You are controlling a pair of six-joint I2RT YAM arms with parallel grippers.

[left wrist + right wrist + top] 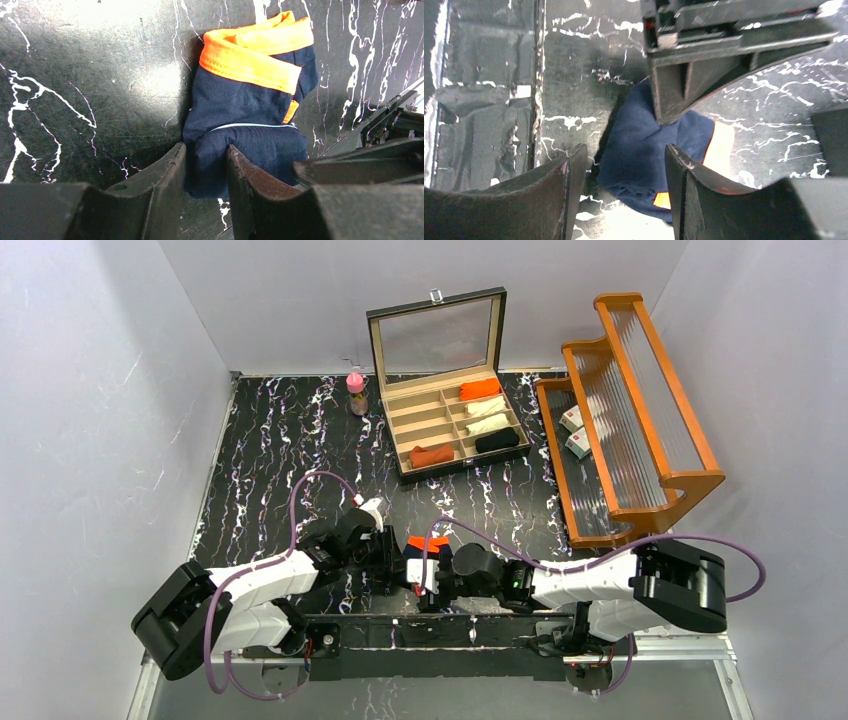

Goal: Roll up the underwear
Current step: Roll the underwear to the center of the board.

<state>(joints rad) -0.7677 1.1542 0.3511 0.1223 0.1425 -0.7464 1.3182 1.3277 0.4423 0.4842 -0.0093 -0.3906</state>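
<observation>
Nearest the left wrist camera, two dark fingers (165, 195) of the left jaws are seen part open over a fold of the navy underwear (250, 120); the cloth lies between them at its near end. From there the bundle runs away from the left jaws, and its long axis ends at the bright orange trim (255, 55), which is turned to the far side. The garment is partly gathered, not yet a tight roll.

The right jaws are seen released in the right wrist view: the fingers (569, 185) stand apart, and the navy cloth lies just beyond and between them without being gripped. The left jaws are seen opposite, pressed down on the same bundle.

In the top view the underwear is located on the black marbled worktop (280, 440), close to its near edge and midway between the two arms. The left arm (270, 580) and the right arm (590, 585) are equally near, one at each side.

The next move is judged to turn on the bundle's position between the open right jaws.

The open compartment case (400, 435) stands well apart, toward the far edge.
</observation>
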